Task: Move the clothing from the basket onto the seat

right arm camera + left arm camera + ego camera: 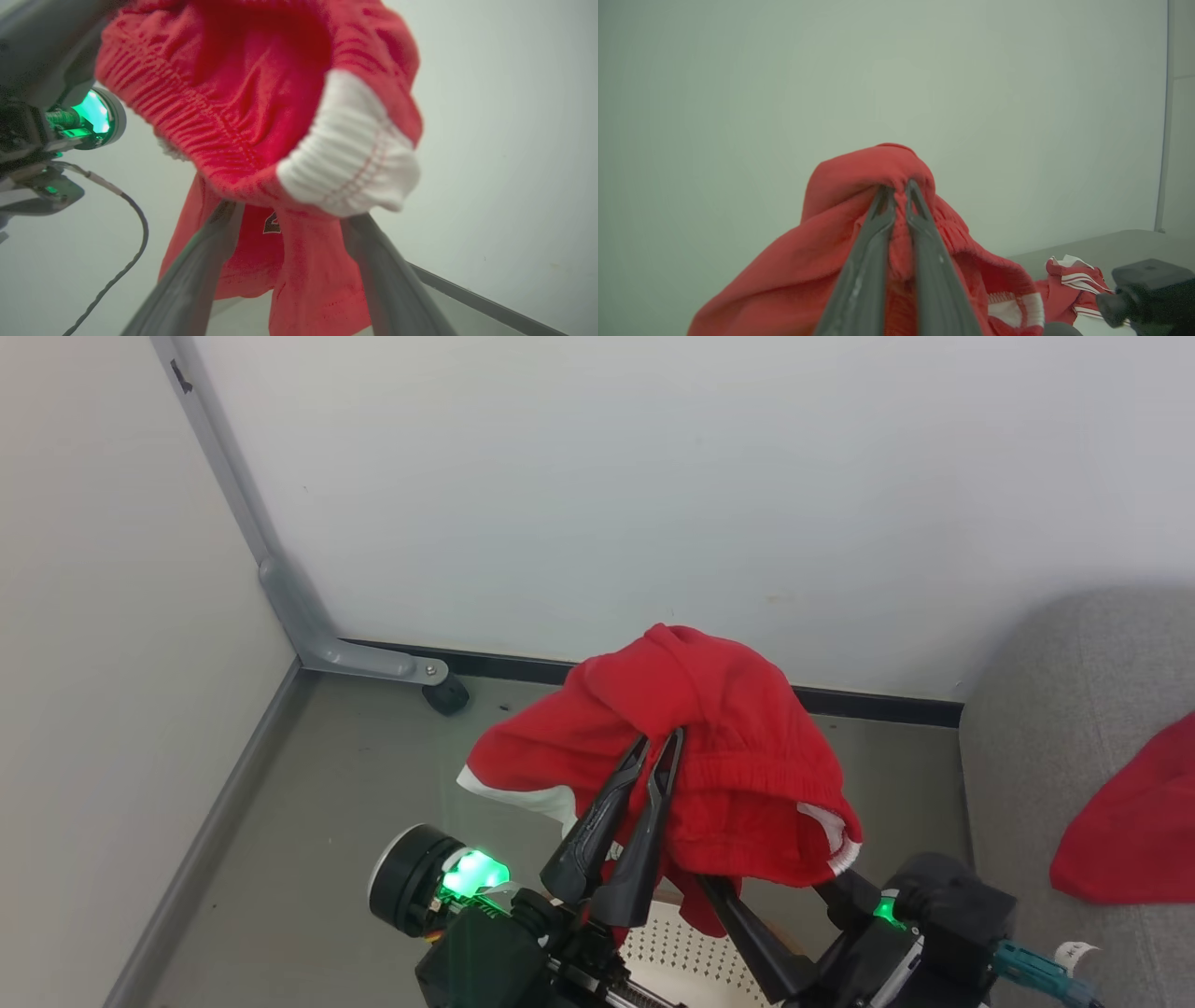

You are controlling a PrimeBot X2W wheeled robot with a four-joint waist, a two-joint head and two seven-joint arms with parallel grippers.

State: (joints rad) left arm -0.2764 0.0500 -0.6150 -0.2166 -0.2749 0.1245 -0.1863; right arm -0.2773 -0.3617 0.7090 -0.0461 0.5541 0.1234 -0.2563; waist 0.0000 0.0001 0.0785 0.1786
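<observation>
Head view: left gripper is pinched tight on the bunched top of the clothing, which hangs above the basket. Right gripper is spread wide under the hem, gripping nothing. The seat lies to the robot's right, nearer the right arm.

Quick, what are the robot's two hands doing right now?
Left hand: closed, pinching the red clothing.
Right hand: open, under the clothing.
</observation>
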